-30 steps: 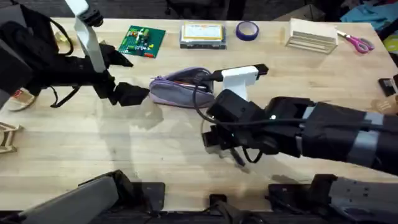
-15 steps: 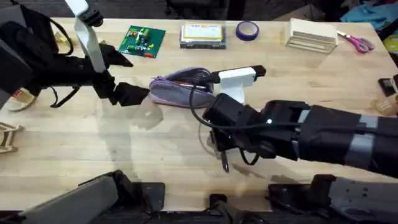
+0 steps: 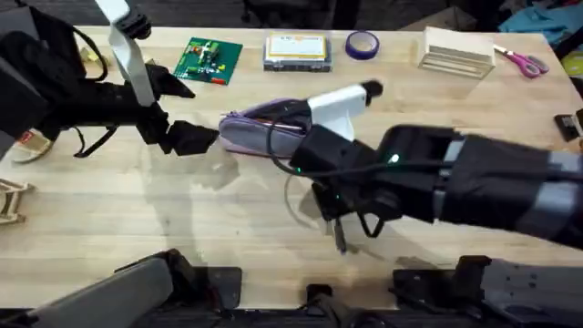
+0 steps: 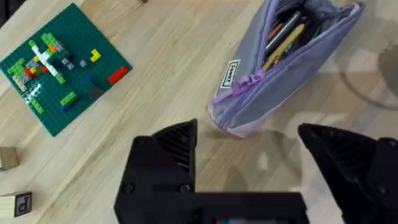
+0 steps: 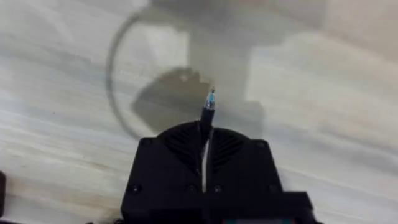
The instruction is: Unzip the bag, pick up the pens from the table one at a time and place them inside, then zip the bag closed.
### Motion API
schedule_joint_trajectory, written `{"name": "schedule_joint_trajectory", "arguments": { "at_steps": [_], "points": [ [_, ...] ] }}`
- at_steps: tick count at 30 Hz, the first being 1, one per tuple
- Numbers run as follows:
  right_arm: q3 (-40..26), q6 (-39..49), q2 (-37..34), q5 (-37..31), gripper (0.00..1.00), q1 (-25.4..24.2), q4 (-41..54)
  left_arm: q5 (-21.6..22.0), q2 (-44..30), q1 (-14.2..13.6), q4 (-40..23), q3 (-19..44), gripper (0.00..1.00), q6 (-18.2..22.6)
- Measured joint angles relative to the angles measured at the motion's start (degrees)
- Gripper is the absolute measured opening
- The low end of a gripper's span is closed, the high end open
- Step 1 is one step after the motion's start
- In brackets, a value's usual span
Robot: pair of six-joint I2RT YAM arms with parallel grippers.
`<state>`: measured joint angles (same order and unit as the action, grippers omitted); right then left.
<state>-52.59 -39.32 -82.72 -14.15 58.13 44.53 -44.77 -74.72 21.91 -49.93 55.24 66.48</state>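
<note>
Pen pinched in right tool.

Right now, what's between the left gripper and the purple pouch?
In the left wrist view, bare table separates the open left gripper from the bag.

Soft matt cloth bag lies on the pale, smooth-grained wood table; claw fingers matt black plastic.

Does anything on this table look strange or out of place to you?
Nothing looks spilled or broken. The purple bag lies on the table with its zip open, pens and pencils showing inside. The right gripper is shut on a black pen, its tip poking out between the fingers.
</note>
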Motion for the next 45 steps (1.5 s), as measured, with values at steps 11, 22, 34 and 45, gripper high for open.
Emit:
{"name": "schedule_joint_trajectory", "arguments": {
  "at_steps": [11,22,34,45],
  "points": [
    [-11.4,13.3,2.0,-19.1,0.032,0.0,0.3,0.0,0.0,0.0,0.0,0.0,0.993,0.0],
    [-11.4,32.8,2.0,-25.9,0.032,-1.4,-21.0,0.0,0.0,0.0,0.0,0.0,0.993,0.0],
    [-11.4,53.8,1.8,-0.5,0.033,-12.5,-27.0,0.0,0.0,0.0,0.0,0.0,0.994,0.0],
    [-11.4,80.6,-7.7,13.6,0.033,-14.4,-30.5,0.0,0.0,0.0,0.0,0.0,0.993,0.0]
  ]
}}
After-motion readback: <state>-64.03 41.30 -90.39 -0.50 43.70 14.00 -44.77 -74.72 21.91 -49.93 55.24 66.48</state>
